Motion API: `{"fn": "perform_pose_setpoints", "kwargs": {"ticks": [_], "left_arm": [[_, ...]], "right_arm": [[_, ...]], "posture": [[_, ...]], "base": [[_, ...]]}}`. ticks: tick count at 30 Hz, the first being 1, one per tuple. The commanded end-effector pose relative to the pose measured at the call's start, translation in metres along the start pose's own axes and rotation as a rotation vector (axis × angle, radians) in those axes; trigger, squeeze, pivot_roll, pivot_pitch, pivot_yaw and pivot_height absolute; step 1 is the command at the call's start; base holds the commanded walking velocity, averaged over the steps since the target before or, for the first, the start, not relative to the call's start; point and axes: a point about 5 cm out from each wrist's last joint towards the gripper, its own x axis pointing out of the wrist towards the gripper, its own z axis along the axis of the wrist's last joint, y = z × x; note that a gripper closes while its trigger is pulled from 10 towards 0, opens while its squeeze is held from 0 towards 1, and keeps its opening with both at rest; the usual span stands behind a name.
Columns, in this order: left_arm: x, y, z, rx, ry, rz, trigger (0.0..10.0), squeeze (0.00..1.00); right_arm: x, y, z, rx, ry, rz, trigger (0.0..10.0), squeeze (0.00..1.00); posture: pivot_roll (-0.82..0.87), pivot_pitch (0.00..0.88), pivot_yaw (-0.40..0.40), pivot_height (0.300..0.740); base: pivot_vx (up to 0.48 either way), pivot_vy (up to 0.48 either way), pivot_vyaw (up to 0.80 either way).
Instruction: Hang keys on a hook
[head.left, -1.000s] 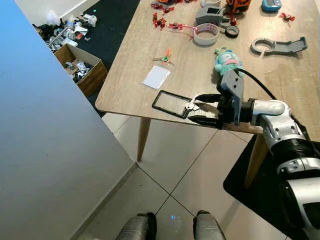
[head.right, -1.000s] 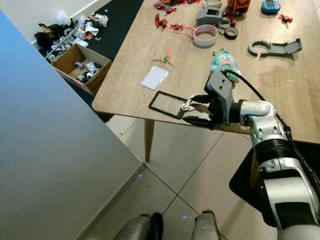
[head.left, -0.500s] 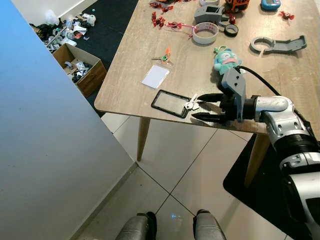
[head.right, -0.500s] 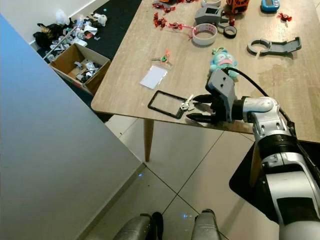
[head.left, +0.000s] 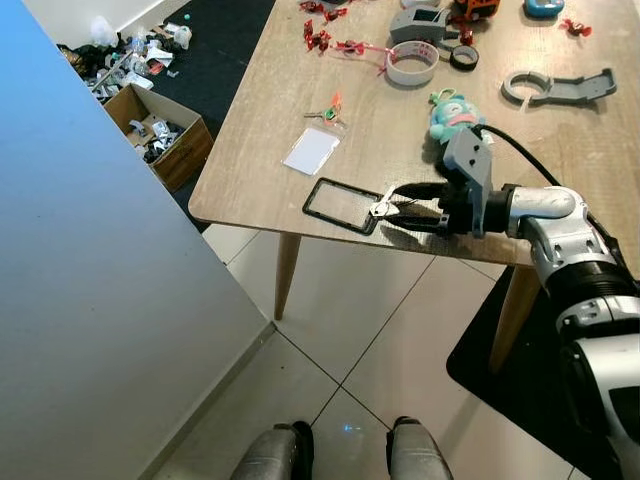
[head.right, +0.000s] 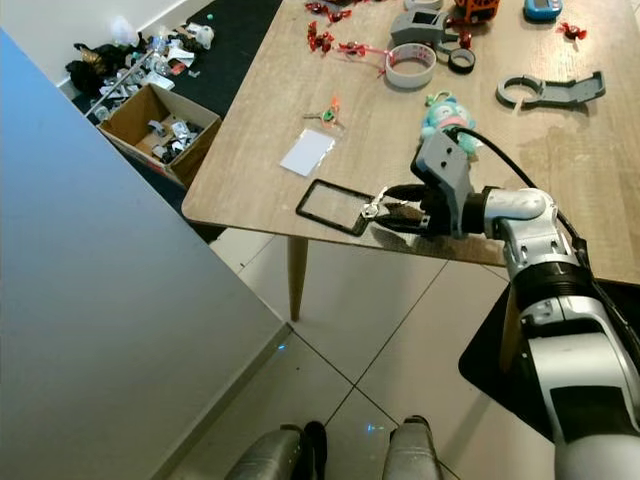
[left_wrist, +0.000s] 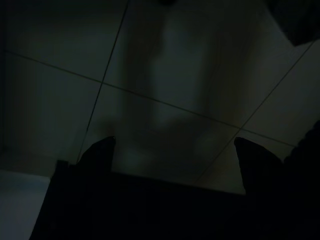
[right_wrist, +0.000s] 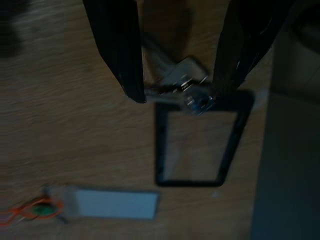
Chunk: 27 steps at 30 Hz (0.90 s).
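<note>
Keys (head.left: 381, 208) lie at the near edge of the wooden table (head.left: 260, 170), a small silver bunch resting just against the right-hand end of a black rectangular frame (head.left: 341, 206), and the right gripper (head.left: 392, 209) now has its two black fingers narrowed around them. Half a second ago those fingers stood clearly apart on either side of the bunch; now the gap has drawn in, and in the right wrist view the keys (right_wrist: 180, 85) sit between the two fingertips (right_wrist: 132, 85), seemingly touched on both sides (the picture is blurred, so whether the pinch is firm I cannot tell). That reads as the grasp being made, the first real step of the task, with nothing lifted yet: the keys are still down on the tabletop. No hook can be made out, so carrying and hanging lie well ahead. The risk, as I judge it, is that a flat bunch so close to the table edge slips out or gets nudged off onto the tiled floor (head.left: 350, 340), or that the frame is dragged along. Further back on the table lie a white card (head.left: 312, 153), a second small key with an orange tag (head.left: 330, 113), a roll of tape (head.left: 411, 68) and a teal plush toy (head.left: 453, 114). The left gripper (left_wrist: 172, 150) hangs idle over the floor, its fingers spread wide.
</note>
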Motion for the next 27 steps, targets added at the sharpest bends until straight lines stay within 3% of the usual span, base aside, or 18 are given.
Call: {"fn": "perform_pose_setpoints", "kwargs": {"ticks": [1, 7, 8, 10, 11, 12, 14, 15, 27], "left_arm": [[-0.006, 0.002, -0.02, -0.021, 0.061, 0.012, 10.0, 0.0], [-0.003, -0.003, -0.021, -0.024, 0.064, 0.009, 10.0, 0.0], [-0.002, -0.005, -0.02, -0.025, 0.064, 0.008, 10.0, 0.0], [-0.002, -0.005, -0.02, -0.026, 0.063, 0.008, 10.0, 0.0], [-0.001, -0.006, -0.019, -0.026, 0.063, 0.008, 10.0, 0.0], [0.0, -0.007, -0.018, -0.025, 0.063, 0.007, 10.0, 0.0], [0.0, -0.008, -0.018, -0.025, 0.063, 0.007, 10.0, 0.0], [0.001, -0.008, -0.017, -0.024, 0.063, 0.006, 10.0, 0.0], [0.003, -0.012, -0.016, -0.02, 0.06, 0.002, 10.0, 0.0]], "right_arm": [[0.004, 0.001, 0.0, -0.005, 0.004, 0.011, 10.0, 0.0], [0.007, 0.002, 0.0, -0.01, 0.01, 0.027, 10.0, 0.0], [0.007, 0.003, -0.001, -0.009, 0.013, 0.034, 6.9, 0.0], [0.007, 0.003, -0.001, -0.007, 0.012, 0.035, 6.9, 0.0], [0.008, 0.004, -0.002, -0.007, 0.016, 0.038, 3.4, 0.0], [0.008, 0.004, -0.003, -0.003, 0.019, 0.041, 0.7, 0.0], [0.008, 0.005, -0.003, -0.002, 0.019, 0.042, 0.7, 0.0], [0.007, 0.005, -0.004, -0.004, 0.022, 0.043, 0.0, 0.0], [0.007, 0.007, -0.007, -0.003, 0.023, 0.046, 0.0, 0.0]], "posture": [[-0.06, 0.337, 0.146, 0.74], [-0.06, 0.342, 0.143, 0.74], [-0.06, 0.342, 0.143, 0.74], [-0.06, 0.342, 0.143, 0.74], [-0.06, 0.342, 0.143, 0.74], [-0.05, 0.345, 0.145, 0.74], [-0.05, 0.345, 0.145, 0.74], [-0.06, 0.344, 0.146, 0.74], [-0.06, 0.342, 0.147, 0.74]], "base": [[0.0, 0.0, 0.0], [0.0, 0.0, 0.0], [0.0, 0.0, 0.0], [0.0, 0.0, 0.0], [0.0, 0.0, 0.0], [0.0, 0.0, 0.0], [0.0, 0.0, 0.0], [0.0, 0.0, 0.0], [0.0, 0.0, 0.0]]}}
